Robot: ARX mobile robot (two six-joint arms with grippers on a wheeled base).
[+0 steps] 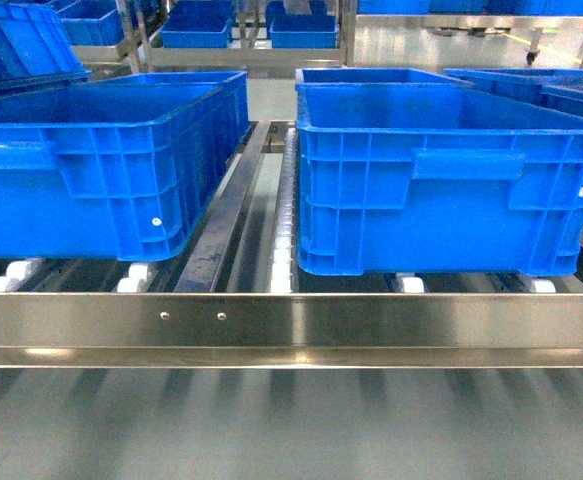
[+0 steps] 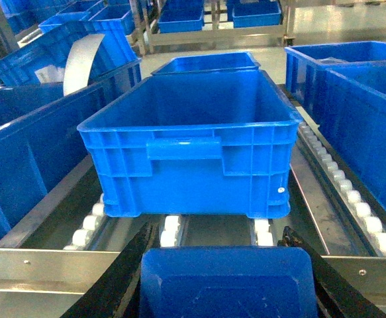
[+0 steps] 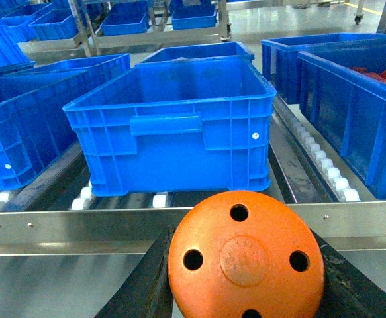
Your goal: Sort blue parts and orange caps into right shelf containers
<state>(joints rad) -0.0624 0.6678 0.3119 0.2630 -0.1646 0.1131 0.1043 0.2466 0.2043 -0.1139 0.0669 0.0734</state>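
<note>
While neither arm shows in the head view, each wrist view has its load nearest the lens. Right gripper (image 3: 245, 278): pinching an orange cap (image 3: 245, 255), flat holed top toward the camera, dark fingers on both sides. Left gripper (image 2: 226, 285): pinching a blue part (image 2: 226, 281), one flat face filling the lower frame between the fingers. Both sit short of the shelf's front rail (image 1: 291, 320).

Just behind the rail, two blue crates rest on white rollers (image 1: 283, 250): left crate (image 1: 91, 170) and right crate (image 1: 451, 180), apart, with a track between. Interiors as seen from the wrists look bare.

Judgement: picking done for this pair, nothing yet dropped. Remaining: carry each over the rail and release into its crate. Which crate takes which, cannot tell.
</note>
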